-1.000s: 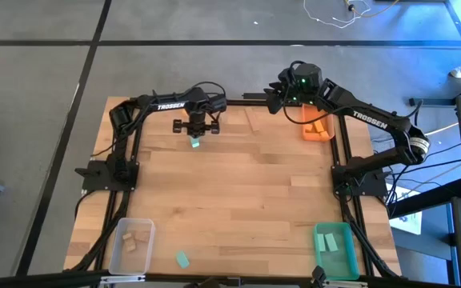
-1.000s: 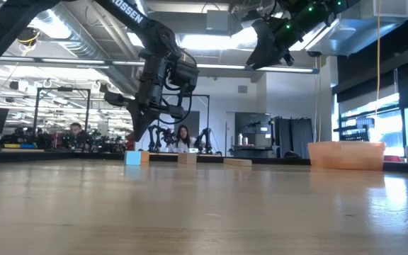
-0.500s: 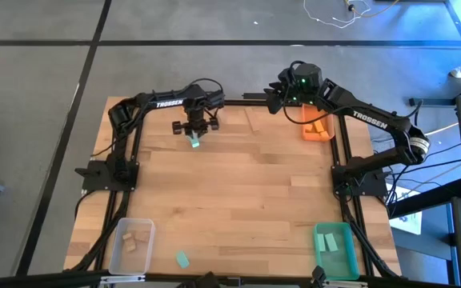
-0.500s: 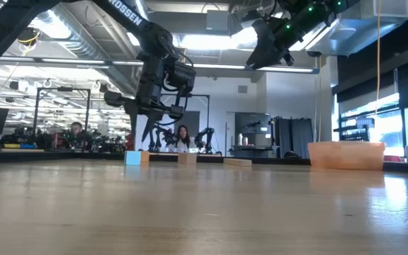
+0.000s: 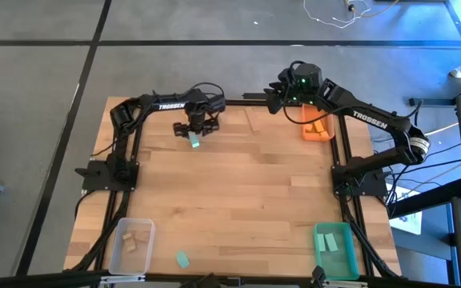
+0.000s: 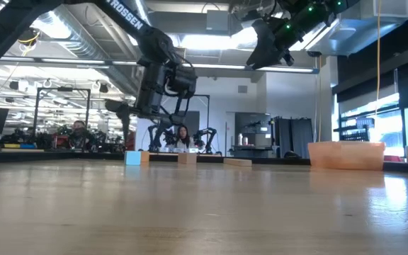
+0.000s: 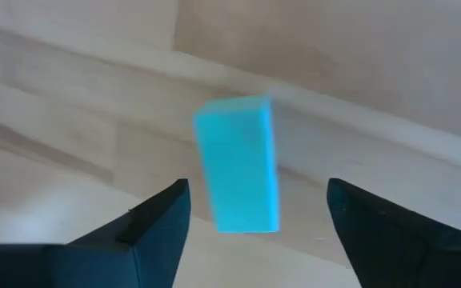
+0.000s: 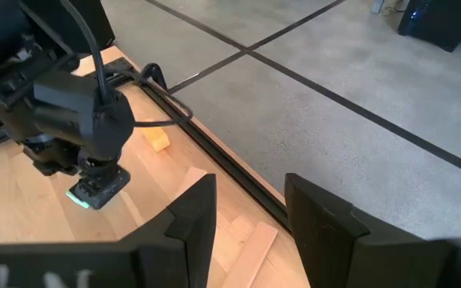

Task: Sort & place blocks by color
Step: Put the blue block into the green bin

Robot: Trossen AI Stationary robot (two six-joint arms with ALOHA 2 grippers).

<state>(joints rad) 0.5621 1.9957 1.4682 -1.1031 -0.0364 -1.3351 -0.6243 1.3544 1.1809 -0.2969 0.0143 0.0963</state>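
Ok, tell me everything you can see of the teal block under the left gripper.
The teal block is a small, plain rectangular piece with a matte, painted look. It lies on the wooden table near the far edge, under the left gripper. The fingers stand apart on either side of it without touching; nothing else touches it.

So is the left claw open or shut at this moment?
Open. In the left wrist view the left claw has its two dark fingers spread either side of the small teal rectangular block, with bare table visible between each finger and it.
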